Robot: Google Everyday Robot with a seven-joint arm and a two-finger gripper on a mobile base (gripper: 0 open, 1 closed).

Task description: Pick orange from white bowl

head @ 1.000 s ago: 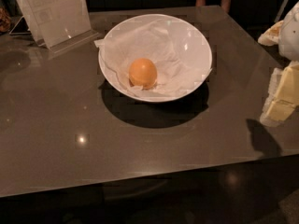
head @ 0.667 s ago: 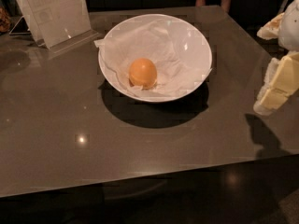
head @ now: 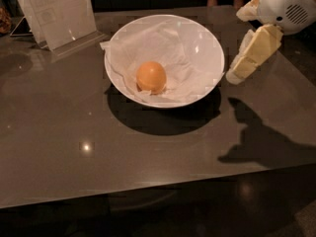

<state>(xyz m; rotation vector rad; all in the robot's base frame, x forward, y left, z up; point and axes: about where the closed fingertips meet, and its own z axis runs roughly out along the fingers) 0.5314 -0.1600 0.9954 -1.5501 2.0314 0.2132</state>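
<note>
**Claw Beside the Bowl**

A dark desk point(head: 98, 147) carries the paper-lined white bowl point(head: 210, 43) at far centre. The claw point(head: 236, 75) hangs just right of its rim, wide open. The orange point(head: 151, 76) sits inside, left of centre.

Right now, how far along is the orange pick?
Done: nothing yet. The small round orange fruit lies on crumpled white paper inside the wide glossy white bowl. In hand: the cream end effector hangs close beside the bowl's rim at the picture's right, clear of the fruit. Left: reaching in, grasping, lifting out.
</note>
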